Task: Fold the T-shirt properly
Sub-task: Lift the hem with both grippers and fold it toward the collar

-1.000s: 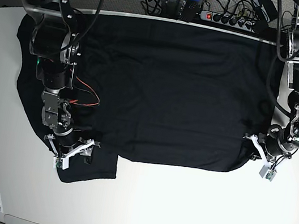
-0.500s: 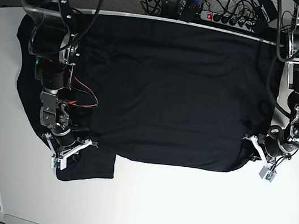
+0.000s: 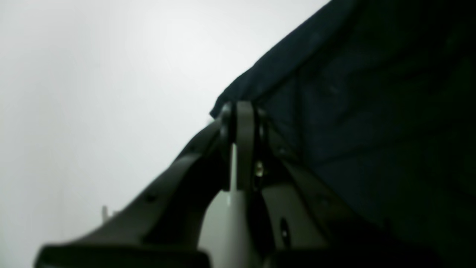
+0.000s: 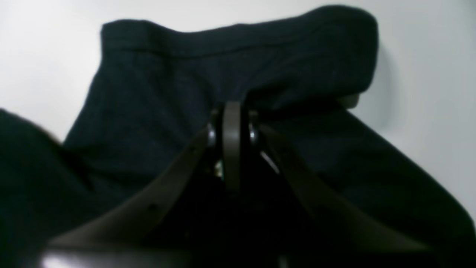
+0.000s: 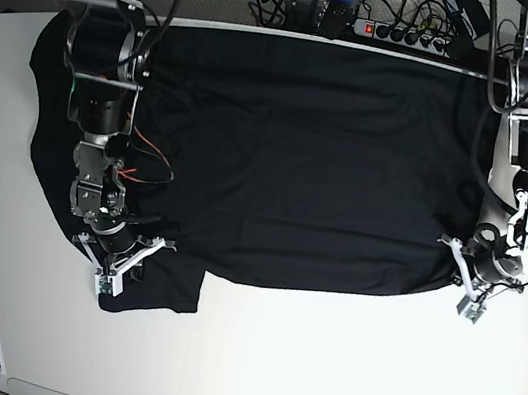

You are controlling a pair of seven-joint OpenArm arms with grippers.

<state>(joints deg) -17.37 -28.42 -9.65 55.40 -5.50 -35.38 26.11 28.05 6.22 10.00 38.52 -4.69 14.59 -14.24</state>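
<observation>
A: Status of the fold?

B: Early. The T-shirt (image 5: 290, 161) lies spread nearly flat on the table (image 5: 316, 369), with no fold made in the body yet. Only the grips look set.

A: Right claw?

B: The right claw (image 4: 231, 111) is clenched on a bunched ridge of cloth. In the right wrist view, fabric humps just beyond its tips and drapes to both sides of it. In the base view it sits at the sleeve corner, with the shirt body stretching away from it.

A: Left claw?

B: The left claw (image 3: 240, 111) is clenched too, at the cloth's edge. The hem runs up and away from its tips on one side, bare table on the other. Whether cloth is actually pinched between the tips I judge likely, but the blur leaves some doubt.

A: Remaining?

B: Everything of substance, as I judge it: lift both held points, carry them across, lay the cloth over, then the later folds.
</observation>
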